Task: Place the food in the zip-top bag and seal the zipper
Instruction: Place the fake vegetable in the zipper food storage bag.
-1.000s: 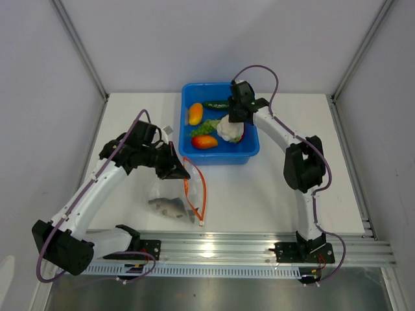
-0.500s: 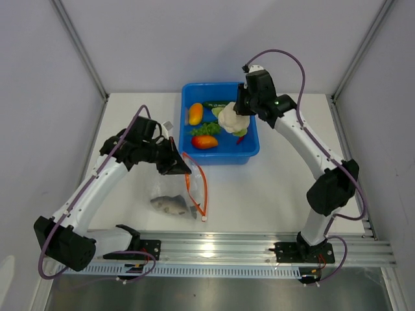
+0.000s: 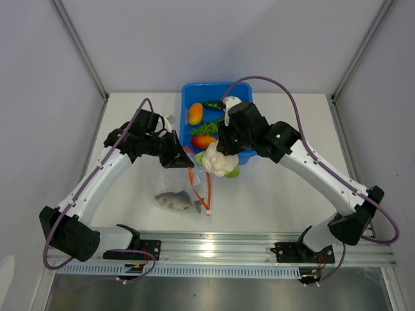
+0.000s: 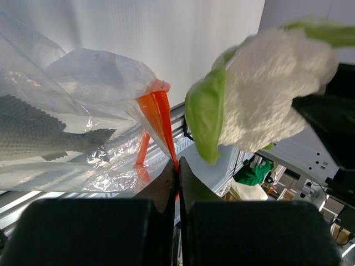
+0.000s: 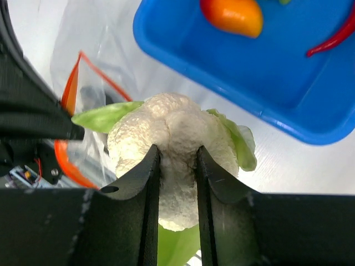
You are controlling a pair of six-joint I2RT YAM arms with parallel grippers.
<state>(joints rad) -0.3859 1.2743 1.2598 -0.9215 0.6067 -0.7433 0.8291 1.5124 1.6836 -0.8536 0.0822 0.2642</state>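
White cauliflower (image 5: pixel 166 124) clamped in right tool (image 5: pixel 176 160), beside zipper (image 4: pixel 155 113) pinched by left tool (image 4: pixel 177 166)

Blue tub (image 3: pixel 207 85) sits on white table (image 3: pixel 279 188).

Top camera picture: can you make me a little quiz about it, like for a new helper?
1. True or false: the fish lies inside the bag.
2. What does the right gripper hold? A) a banana B) the cauliflower C) a spoon
3. Fill in: the ___ gripper pinches the zipper.
Key: 1 true. 2 B. 3 left: the left gripper is shut on the strip.
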